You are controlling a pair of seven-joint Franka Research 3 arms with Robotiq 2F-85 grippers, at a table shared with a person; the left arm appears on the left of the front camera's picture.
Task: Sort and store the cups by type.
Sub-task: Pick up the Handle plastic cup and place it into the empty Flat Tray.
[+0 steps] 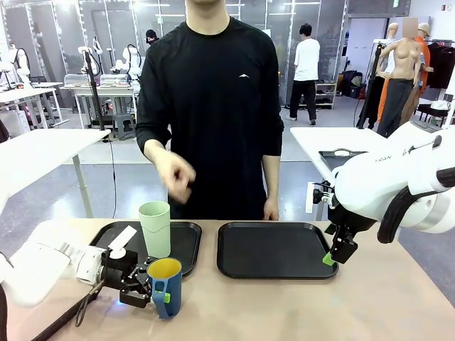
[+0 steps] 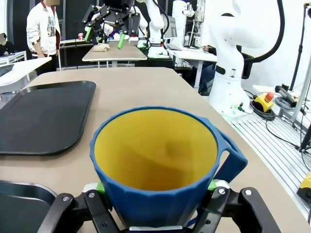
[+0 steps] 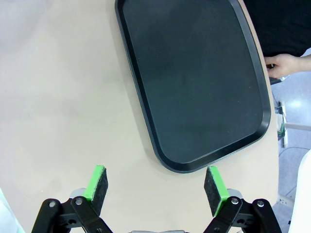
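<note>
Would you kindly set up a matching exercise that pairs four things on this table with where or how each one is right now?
Things:
1. mint-green tumbler
2. blue mug
3. right tray
4. right gripper

States:
A. gripped between green pads, on the table
B. open, above the table beside a tray's edge
C. standing upright on the left tray
D. lying flat with nothing on it

Pairs: 1-C, 2-A, 3-D, 4-B. The mug sits in the left gripper.
</note>
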